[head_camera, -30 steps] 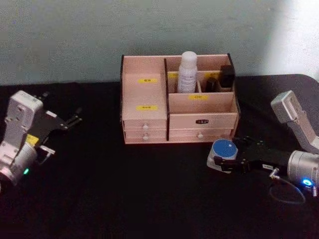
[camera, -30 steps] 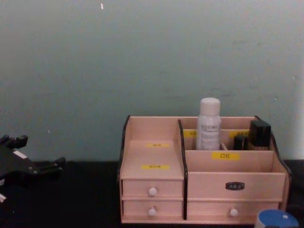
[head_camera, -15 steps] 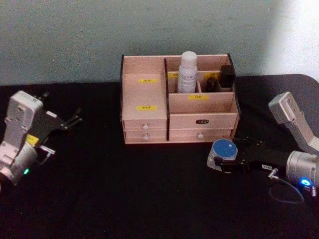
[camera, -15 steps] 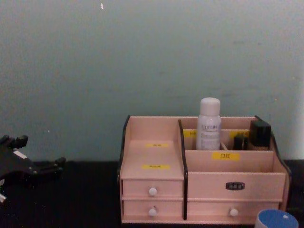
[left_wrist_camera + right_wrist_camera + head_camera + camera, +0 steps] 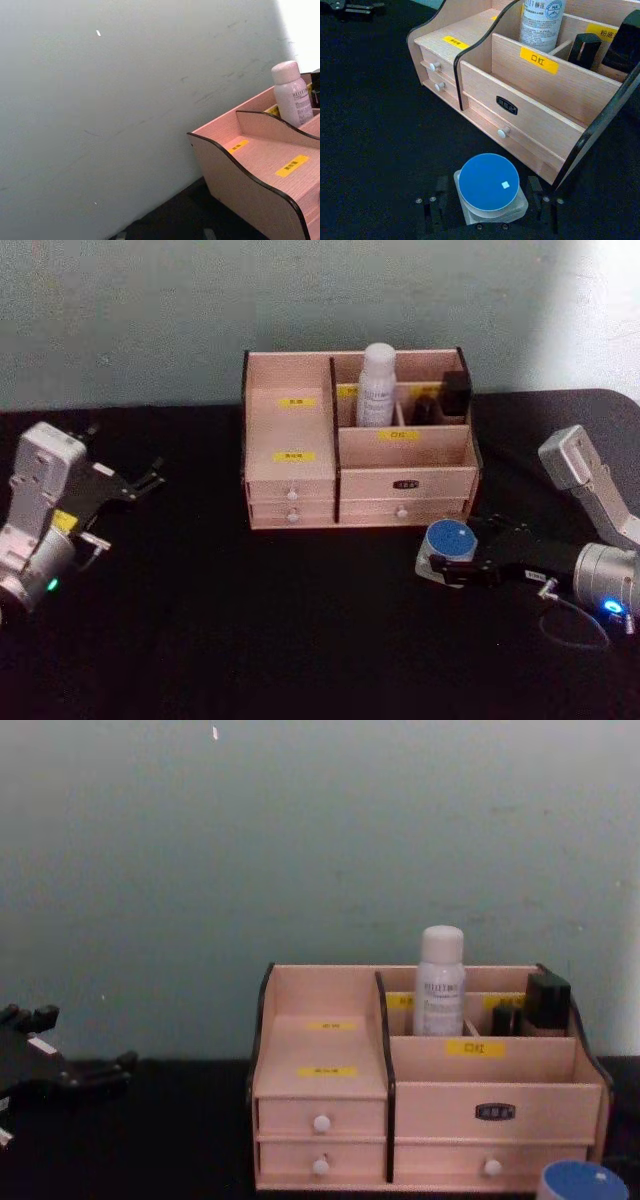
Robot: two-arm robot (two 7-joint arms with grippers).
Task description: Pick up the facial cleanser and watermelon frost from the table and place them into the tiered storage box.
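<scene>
Left gripper (image 5: 130, 502) at the left edge of the head view, well apart from everything, jaws spread and empty, parked most likely, with the one loose item over on the far side. Black table (image 5: 250, 640) across the whole lower frame. At centre, tiered storage box (image 5: 290, 430) backed against the wall, drawers facing forward. Upright in a rear compartment just right of the middle divider, facial cleanser (image 5: 376, 385), stowed. Further right in the same back row, small dark bottles (image 5: 455, 393). At lower right, just in front of the box's right corner, watermelon frost (image 5: 450, 540) on the table, blue lid up. Right gripper (image 5: 462, 552) stretched in low from the right edge, fingers (image 5: 442, 195) open and set either side of the jar's base, a sliver of gap on one side, so straddling rather than clamping, by the look of it. Low, level reach probably chosen to seize the squat body beneath the lid. Half done, then. Next, likely a squeeze, a lift clear of the front wall, a drop into an open compartment. Risk of clipping the dark side panel close by.
</scene>
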